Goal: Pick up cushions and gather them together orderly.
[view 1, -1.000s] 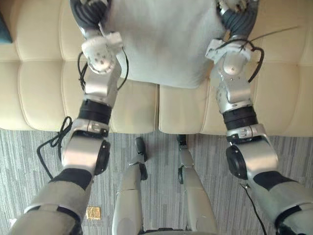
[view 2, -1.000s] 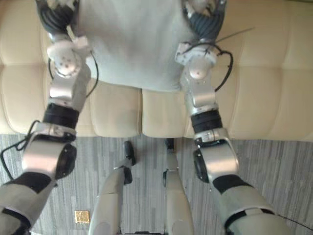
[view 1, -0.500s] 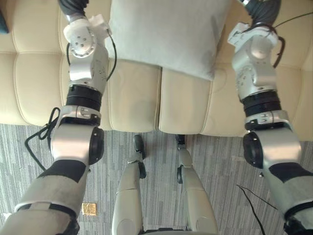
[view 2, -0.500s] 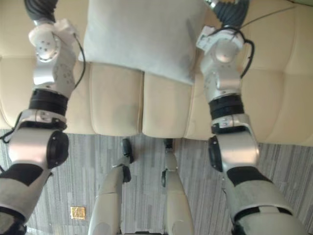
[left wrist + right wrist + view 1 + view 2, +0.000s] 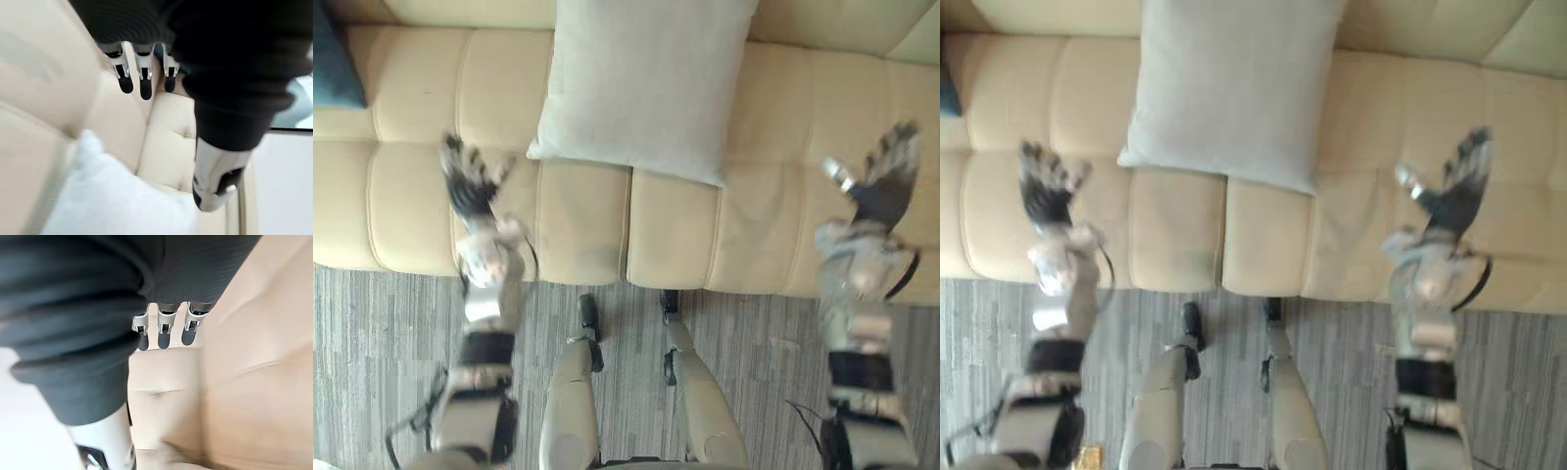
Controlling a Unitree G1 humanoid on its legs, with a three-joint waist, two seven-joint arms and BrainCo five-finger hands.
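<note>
A pale grey cushion [image 5: 646, 83] lies on the cream sofa [image 5: 421, 108], leaning against its back near the middle. A dark teal cushion [image 5: 333, 64] shows at the sofa's far left edge. My left hand [image 5: 468, 186] hovers over the seat to the left of the grey cushion, fingers spread and holding nothing. To the cushion's right, my right hand [image 5: 884, 181] is raised over the seat, fingers also straight and empty. A corner of the grey cushion [image 5: 112, 196] shows in the left wrist view, beyond my left hand's fingers [image 5: 141, 81].
The sofa's front edge [image 5: 626, 279] meets a grey striped carpet [image 5: 372, 333]. Bare seat cushions stretch on both sides of the grey cushion [image 5: 1224, 88].
Both hands have let go of the grey cushion and pulled back toward the sofa's front, apart from it. The cushion now rests on the sofa by itself. The camera view has shifted.
</note>
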